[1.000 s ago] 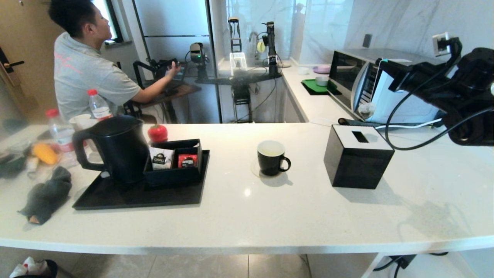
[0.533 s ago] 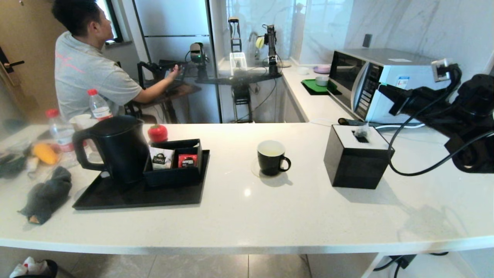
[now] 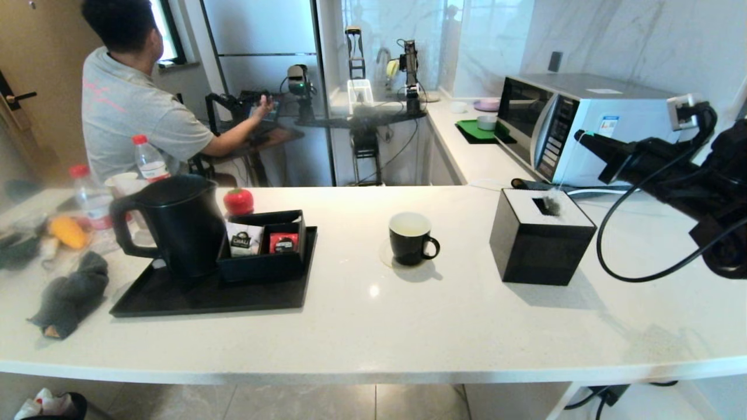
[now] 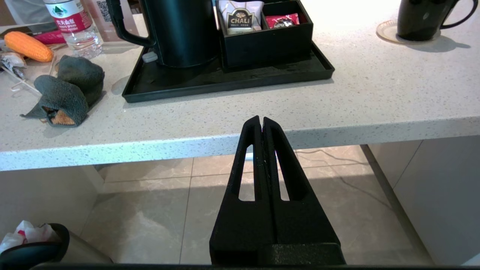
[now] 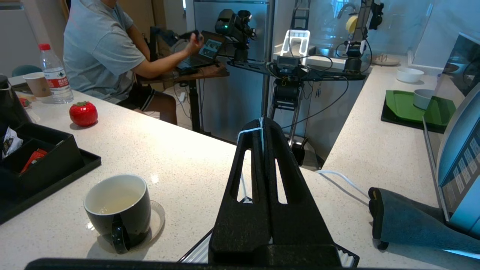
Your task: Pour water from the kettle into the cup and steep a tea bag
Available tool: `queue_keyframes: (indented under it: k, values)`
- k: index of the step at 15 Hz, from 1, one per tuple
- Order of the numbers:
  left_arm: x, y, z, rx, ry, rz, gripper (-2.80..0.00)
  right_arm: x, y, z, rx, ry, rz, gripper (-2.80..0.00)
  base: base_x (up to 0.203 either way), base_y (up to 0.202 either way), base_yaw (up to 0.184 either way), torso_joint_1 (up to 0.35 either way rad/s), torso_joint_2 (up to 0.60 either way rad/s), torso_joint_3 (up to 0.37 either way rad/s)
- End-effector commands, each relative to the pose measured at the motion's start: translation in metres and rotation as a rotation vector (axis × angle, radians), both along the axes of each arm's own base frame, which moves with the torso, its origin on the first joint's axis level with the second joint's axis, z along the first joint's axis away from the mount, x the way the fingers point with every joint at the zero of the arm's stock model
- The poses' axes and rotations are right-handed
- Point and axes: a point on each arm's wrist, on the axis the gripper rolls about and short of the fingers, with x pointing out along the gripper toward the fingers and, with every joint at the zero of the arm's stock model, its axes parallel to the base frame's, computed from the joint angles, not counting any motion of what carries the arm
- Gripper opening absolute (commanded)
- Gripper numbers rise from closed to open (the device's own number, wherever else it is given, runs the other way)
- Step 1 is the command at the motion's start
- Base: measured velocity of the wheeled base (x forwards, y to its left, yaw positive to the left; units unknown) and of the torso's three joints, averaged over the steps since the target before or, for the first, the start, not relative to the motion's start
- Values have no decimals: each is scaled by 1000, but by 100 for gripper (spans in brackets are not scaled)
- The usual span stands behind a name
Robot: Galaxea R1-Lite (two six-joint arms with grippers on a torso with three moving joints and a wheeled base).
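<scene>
The black kettle (image 3: 175, 224) stands on a black tray (image 3: 204, 300) at the left. The black cup (image 3: 410, 238) sits mid-counter on a coaster, and its white inside (image 5: 112, 197) shows a little pale liquid. My right gripper (image 3: 579, 137) hovers above and behind the black tissue box (image 3: 540, 245), shut on a thin white string (image 5: 249, 131). On that string the tea bag (image 3: 551, 204) hangs at the box's top slot; I cannot tell whether it touches. My left gripper (image 4: 261, 120) is shut and empty, parked below the counter's front edge.
A divided black box (image 3: 265, 248) on the tray holds a CHALI packet (image 3: 240, 240) and a red packet (image 3: 283, 242). A grey cloth (image 3: 70, 294), bottles (image 3: 90, 198) and a corn cob (image 3: 67, 231) lie at the left. A microwave (image 3: 575, 128) and a folded cloth (image 5: 412, 221) are at the right.
My right gripper has come down and drawn back to the right. The tea bag has dropped from in front of the microwave to the top of the tissue box.
</scene>
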Motion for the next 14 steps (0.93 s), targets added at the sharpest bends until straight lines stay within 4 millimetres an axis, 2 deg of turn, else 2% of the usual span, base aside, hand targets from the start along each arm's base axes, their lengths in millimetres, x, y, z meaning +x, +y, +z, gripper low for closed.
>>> queue_keyframes:
  k: [1, 7, 14]
  values:
    - [0, 0, 0, 1, 0, -1, -280, 0, 0, 3, -1, -10, 4, -280, 0, 0, 0, 0, 0, 0]
    - [0, 0, 0, 1, 0, -2, -280, 4, 0, -11, 1, 24, 2, -280, 0, 0, 0, 0, 0, 0]
    - [0, 0, 0, 1, 0, 0, -280, 21, -3, -37, 6, 57, 2, -280, 0, 0, 0, 0, 0, 0]
